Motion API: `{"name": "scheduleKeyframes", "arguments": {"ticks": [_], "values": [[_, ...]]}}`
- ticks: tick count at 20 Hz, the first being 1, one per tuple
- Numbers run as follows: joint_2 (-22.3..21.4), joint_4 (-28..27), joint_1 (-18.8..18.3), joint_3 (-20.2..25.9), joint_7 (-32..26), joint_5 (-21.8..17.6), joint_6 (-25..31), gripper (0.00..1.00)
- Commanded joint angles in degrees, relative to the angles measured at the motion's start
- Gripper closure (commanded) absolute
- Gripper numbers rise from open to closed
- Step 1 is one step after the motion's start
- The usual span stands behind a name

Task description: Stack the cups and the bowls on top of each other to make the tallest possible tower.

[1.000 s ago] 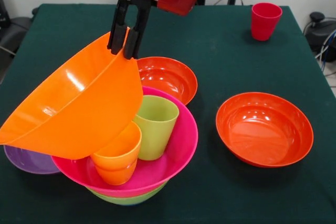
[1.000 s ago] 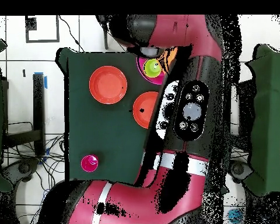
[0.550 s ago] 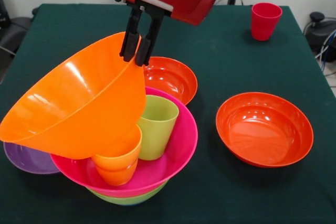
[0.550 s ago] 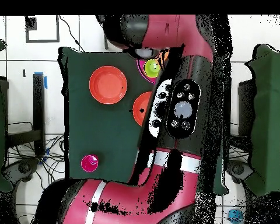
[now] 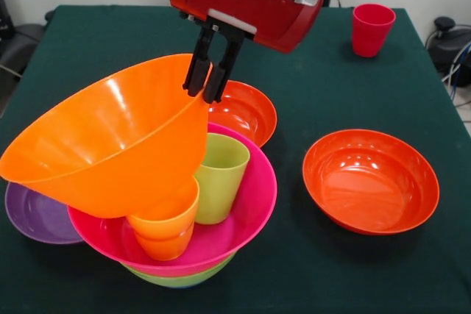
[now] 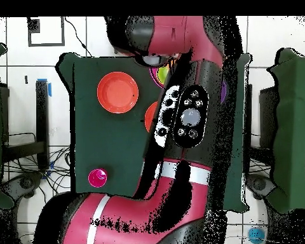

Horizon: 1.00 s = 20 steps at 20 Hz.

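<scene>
Gripper (image 5: pixel 208 91) pinching tilted orange bowl (image 5: pixel 110 145) rim, over magenta bowl (image 5: pixel 243 218)

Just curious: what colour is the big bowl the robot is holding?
Deep orange bowl, clearest in the front view.

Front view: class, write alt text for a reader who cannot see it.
A robot hand pinches the rim of a big orange bowl, holding it tilted over a pink bowl with a green cup and an orange cup inside. Two red-orange bowls, a purple bowl and a red cup sit around on the green table.
</scene>
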Motion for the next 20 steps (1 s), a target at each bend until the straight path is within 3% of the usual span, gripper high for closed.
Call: {"name": "scheduleKeyframes", "arguments": {"ticks": [1,9,20], "values": [[1.6,3.4,2.0,2.0,10.8,0.5,-0.3,1.00],[0.9,5.4,3.0,1.3,12.2,0.6,-1.3,1.00],[3.6,0.8,3.9,0.3,14.0,1.4,0.7,1.00]]}}
